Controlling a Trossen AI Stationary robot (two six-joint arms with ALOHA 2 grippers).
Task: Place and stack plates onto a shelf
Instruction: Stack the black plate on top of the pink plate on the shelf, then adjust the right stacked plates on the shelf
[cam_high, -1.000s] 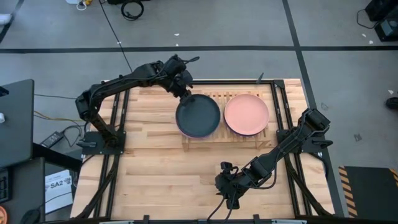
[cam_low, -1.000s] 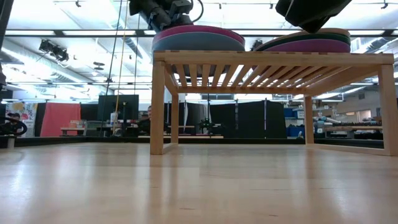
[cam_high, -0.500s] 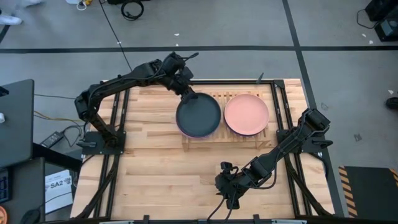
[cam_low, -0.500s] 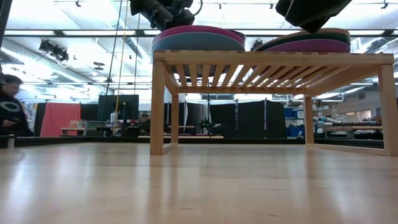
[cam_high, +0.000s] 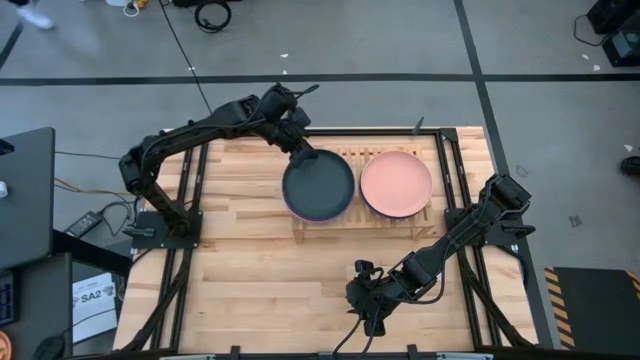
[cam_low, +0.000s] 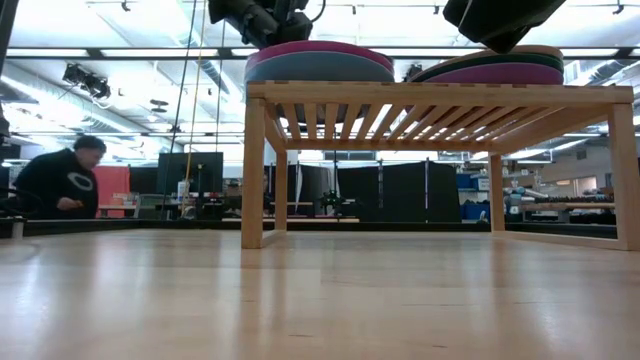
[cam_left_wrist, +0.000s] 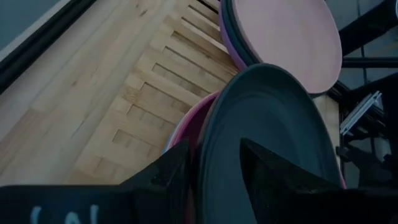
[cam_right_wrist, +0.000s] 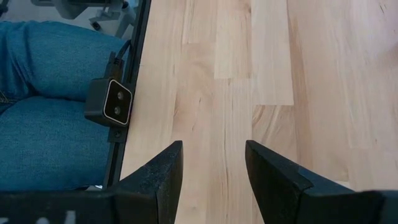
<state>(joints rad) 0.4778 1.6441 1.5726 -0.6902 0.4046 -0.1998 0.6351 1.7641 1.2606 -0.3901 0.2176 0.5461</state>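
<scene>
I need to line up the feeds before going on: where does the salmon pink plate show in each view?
High view: salmon pink plate tops the right stack on the shelf.
Low view: only a thin edge at upper right, above the shelf top.
Left wrist view: pink disc beyond the charcoal plate.
Right wrist view: not in it.
Shared landmark: the slatted shelf.

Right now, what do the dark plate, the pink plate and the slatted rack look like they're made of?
Dark plate: probably plastic or glazed ceramic; matte, even charcoal with no glare. Pink plate: seemingly the same material, flat salmon, no shine. Rack: light natural wood, likely unvarnished or satin; visible grain and parallel slats.
</scene>
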